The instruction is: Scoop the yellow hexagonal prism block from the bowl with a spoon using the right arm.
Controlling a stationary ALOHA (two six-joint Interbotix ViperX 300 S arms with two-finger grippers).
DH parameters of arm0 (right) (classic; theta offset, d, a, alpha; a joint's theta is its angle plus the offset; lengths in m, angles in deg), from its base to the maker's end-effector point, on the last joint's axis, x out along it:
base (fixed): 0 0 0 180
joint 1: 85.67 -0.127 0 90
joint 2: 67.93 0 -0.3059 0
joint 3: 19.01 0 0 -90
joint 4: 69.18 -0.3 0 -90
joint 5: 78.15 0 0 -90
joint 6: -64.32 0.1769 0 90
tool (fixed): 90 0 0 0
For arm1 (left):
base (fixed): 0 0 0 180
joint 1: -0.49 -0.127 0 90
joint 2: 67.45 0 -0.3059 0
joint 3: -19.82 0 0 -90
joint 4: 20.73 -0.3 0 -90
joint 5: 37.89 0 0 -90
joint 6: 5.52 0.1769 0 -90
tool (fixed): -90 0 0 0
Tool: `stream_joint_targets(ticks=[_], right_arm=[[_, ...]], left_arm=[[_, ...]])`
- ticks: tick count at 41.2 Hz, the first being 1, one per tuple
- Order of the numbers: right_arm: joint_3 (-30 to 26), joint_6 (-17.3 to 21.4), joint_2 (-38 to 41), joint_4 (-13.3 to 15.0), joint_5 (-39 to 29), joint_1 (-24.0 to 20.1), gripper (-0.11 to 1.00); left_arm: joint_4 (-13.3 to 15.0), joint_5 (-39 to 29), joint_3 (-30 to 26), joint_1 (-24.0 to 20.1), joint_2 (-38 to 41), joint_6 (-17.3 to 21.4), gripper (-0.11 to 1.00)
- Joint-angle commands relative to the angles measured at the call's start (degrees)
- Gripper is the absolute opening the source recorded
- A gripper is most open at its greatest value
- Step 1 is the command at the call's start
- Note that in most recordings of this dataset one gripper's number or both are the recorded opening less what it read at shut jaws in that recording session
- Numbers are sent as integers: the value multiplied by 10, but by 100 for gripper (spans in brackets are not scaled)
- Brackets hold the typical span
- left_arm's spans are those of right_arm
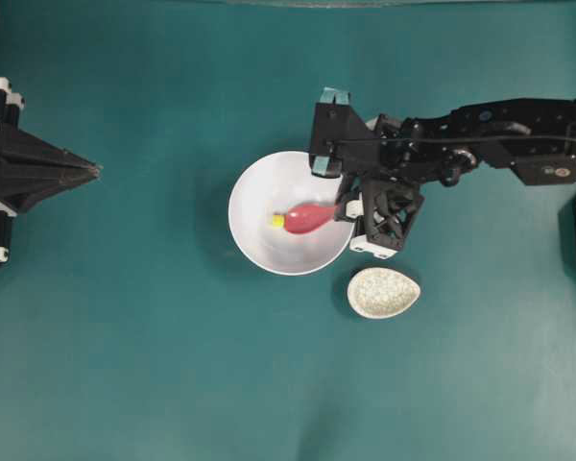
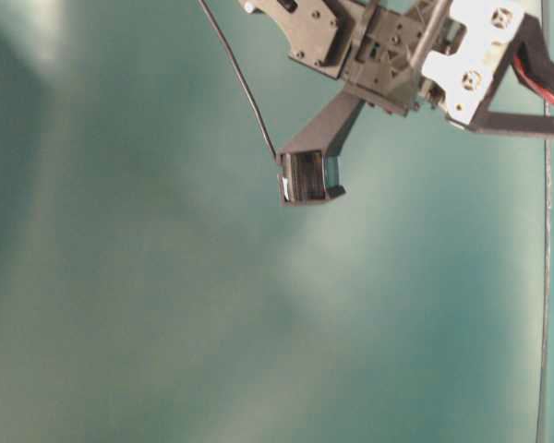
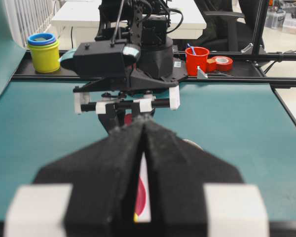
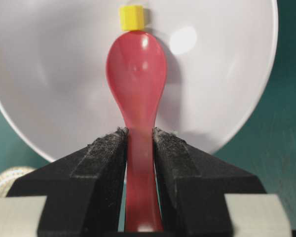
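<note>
Block (image 4: pixel 131 18) sits just off the spoon (image 4: pixel 136 69) tip, in line with its handle; we note right gripper (image 4: pixel 139 148) clamping the handle.

There are 2 black robot arms, each with 1 end effector: the right end effector (image 1: pixel 348 206) and the left end effector (image 1: pixel 94 171). There are 2 dishes: 1 large round plain white bowl (image 1: pixel 259 187) under the right end effector, and 1 small speckled egg-shaped dish (image 1: pixel 383 292) just beside that end effector. There is 1 glossy red-pink soup spoon (image 1: pixel 310 218) between the right end effector's fingers, and 1 tiny bright yellow hexagonal block (image 1: pixel 277 221) at the spoon's tip. Beyond the teal tabletop (image 1: pixel 154 346), far past the left end effector, the left wrist view shows 1 yellow cup with blue rims (image 3: pixel 43 52), 1 red cup (image 3: pixel 197 59) and 1 roll of red tape (image 3: pixel 221 62).
</note>
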Motion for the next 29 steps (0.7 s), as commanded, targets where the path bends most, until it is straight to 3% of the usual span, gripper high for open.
stream_joint_targets(ticks=[1, 29], right_arm=[[-20, -2, -4, 2, 10, -1, 24], [-31, -2, 1, 7, 79, -1, 24]], left_arm=[[-2, 3, -16, 0, 3, -1, 0], [-2, 1, -16, -1, 3, -1, 0]])
